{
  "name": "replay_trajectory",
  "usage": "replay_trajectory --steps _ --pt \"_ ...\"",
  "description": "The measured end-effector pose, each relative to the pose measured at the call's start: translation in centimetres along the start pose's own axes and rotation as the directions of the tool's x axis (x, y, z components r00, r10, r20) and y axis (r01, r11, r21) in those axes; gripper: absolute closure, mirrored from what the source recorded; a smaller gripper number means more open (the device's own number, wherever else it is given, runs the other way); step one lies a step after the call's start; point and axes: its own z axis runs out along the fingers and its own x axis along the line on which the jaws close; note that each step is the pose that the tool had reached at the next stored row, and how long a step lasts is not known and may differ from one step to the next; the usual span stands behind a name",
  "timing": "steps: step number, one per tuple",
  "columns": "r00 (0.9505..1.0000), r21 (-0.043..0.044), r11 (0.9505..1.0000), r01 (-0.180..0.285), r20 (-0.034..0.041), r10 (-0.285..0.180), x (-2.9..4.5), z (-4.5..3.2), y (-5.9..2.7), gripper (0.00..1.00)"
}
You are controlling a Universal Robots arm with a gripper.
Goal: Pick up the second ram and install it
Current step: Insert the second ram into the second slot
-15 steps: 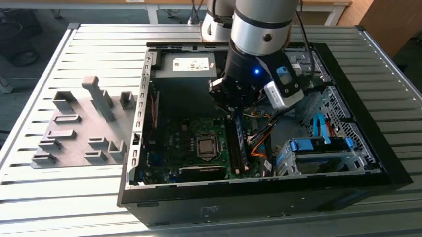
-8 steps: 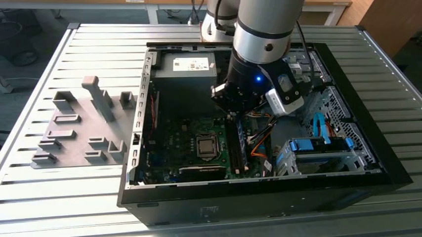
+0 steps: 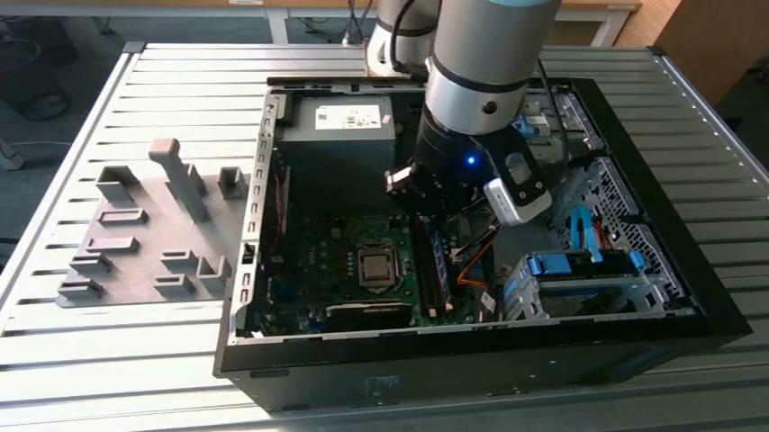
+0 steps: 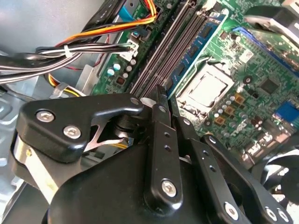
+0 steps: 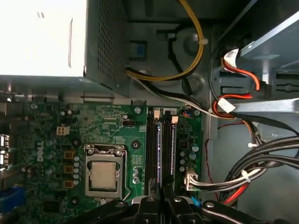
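One hand (image 4: 163, 100) over the second ram (image 4: 189, 56) in its slot.

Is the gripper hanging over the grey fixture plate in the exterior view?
No, the gripper is down inside the open computer case, above the memory slots, well apart from the grey fixture plate.

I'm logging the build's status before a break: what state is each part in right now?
computer case: lying on its side, panel off, inside exposed.
second ram: standing upright in a motherboard slot; I cannot tell whether it is fully latched.
processor: in its socket, bare, no cooler on it.
tool: down inside the case, at one end of the second ram.
grey fixture: flat on the table beside the case.
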Motion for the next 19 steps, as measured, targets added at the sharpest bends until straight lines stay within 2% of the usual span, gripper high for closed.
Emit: replay_trajectory --steps 6,12,19 --pt "1.0000 0.0001 1.0000 0.003 -0.0003 -0.003 0.00 1.01 -0.48 0.86" --pt "1.0000 0.0001 1.0000 0.002 -0.0003 -0.002 0.02 2.06 -0.50 0.86" --pt "1.0000 0.0002 1.0000 -0.002 -0.0004 0.002 0.23 2.32 -0.50 0.86"
